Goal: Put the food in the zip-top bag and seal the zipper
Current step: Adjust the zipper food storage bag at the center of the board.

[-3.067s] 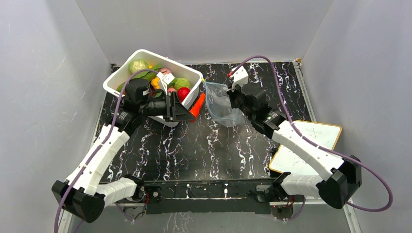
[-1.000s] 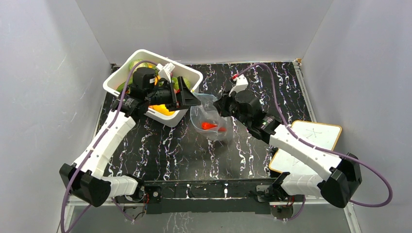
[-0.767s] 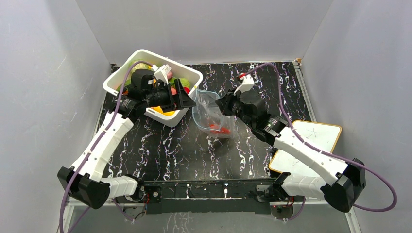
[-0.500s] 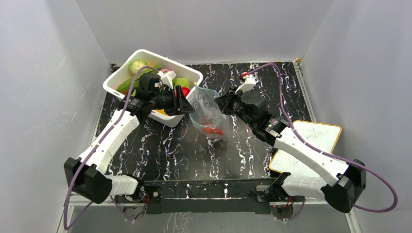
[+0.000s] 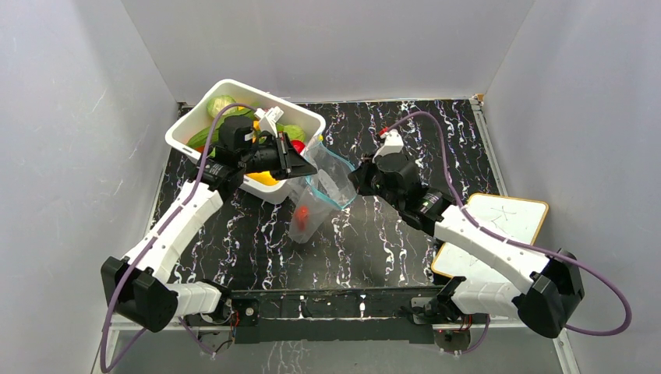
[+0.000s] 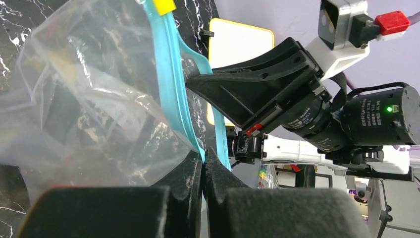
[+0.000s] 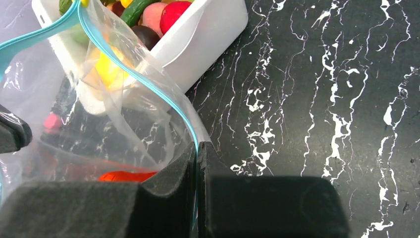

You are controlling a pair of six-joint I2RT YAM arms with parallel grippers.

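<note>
The clear zip-top bag [image 5: 316, 201] hangs above the table between my two grippers, mouth up. A red-orange food piece [image 5: 302, 213] lies inside it, also in the right wrist view [image 7: 126, 176]. My left gripper [image 5: 306, 166] is shut on the light-blue zipper strip [image 6: 171, 84] at the bag's left rim. My right gripper [image 5: 355, 181] is shut on the zipper strip [image 7: 143, 87] at the right rim. A yellow slider tab [image 6: 163, 6] sits at the strip's end. More food [image 5: 222, 105] fills the white tub.
The white tub [image 5: 308, 121] stands at the back left, right beside the bag, and shows in the right wrist view [image 7: 208, 34]. A white board with a yellow edge [image 5: 491, 234] lies at the right. Grey walls enclose the black marbled table [image 5: 351, 249].
The red-orange piece, outside by the tub at first, is now inside the bag. Both grippers hold the bag by its rim, and it swung left and now hangs lower.
</note>
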